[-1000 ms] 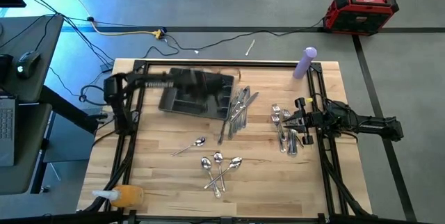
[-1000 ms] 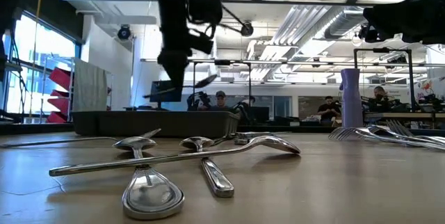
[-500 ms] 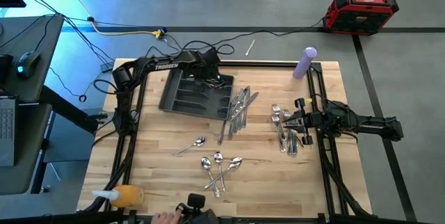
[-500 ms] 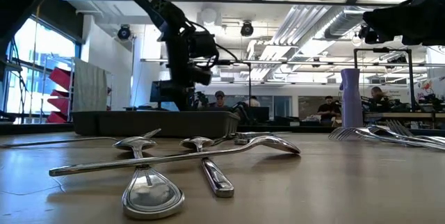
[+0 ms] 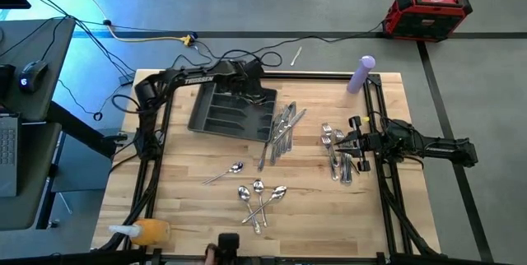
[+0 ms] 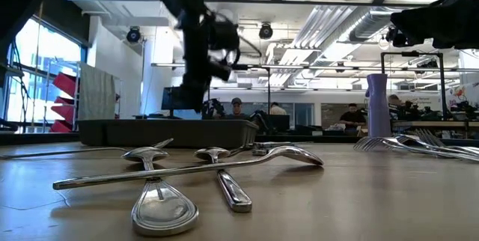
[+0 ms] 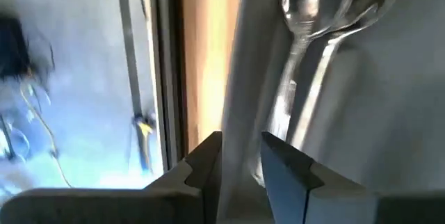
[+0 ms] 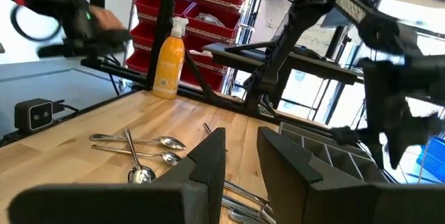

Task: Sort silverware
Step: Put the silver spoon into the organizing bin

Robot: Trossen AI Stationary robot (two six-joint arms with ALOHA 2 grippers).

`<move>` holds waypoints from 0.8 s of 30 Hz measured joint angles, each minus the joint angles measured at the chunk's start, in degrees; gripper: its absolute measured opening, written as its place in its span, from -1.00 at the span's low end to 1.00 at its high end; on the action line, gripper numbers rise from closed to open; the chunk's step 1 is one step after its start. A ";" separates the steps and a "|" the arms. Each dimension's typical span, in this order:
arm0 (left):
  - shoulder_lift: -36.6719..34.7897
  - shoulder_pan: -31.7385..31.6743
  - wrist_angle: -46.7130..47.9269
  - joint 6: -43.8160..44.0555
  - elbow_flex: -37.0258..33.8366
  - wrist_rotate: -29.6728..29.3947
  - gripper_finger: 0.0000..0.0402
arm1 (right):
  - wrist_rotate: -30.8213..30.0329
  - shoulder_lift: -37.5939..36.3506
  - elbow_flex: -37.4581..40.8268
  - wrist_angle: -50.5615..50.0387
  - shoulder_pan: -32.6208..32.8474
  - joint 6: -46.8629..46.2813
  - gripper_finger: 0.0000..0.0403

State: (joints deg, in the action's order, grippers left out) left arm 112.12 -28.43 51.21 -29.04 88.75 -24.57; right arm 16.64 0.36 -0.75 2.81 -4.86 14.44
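The dark grey compartmented tray (image 5: 216,117) sits at the table's far left-centre. My left gripper (image 5: 257,92) hovers over its far right corner, open by a narrow gap (image 7: 241,147). Spoons lie inside a tray compartment below the fingers, and I see nothing between them. Loose silverware lies flat on the wood: knives (image 5: 282,131), forks (image 5: 338,154), a cluster of spoons (image 5: 259,197) and a single spoon (image 5: 224,173). My right gripper (image 5: 350,143) waits above the forks, narrowly open (image 8: 241,137) and empty.
A purple bottle (image 5: 362,74) stands at the far right corner. An orange spray bottle (image 5: 148,232) stands at the near left corner. A small black device (image 5: 226,240) and a person's hand (image 5: 210,253) show at the near edge. Bare wood lies near right and near left.
My left gripper swept across the tray toward the table's far edge, came down over the tray's far right corner, then rose a little. The slim thing seen under it a second ago is gone from its fingers. My right arm stayed still.
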 joint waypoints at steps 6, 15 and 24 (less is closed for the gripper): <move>-4.53 6.86 18.74 27.63 4.11 10.52 -0.57 | 0.00 0.00 0.00 0.00 -0.02 -0.39 -0.64; -11.61 25.55 23.24 56.49 -2.74 25.00 -0.56 | 0.00 0.00 0.00 0.00 -0.02 -0.44 -0.64; -10.78 44.78 8.95 72.91 -9.95 16.16 -0.56 | 0.02 0.00 0.00 1.09 -0.02 -0.46 -0.64</move>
State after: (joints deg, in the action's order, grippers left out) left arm 101.34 16.36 60.16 43.87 78.80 -8.41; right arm 16.67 0.36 -0.75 3.90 -4.89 13.98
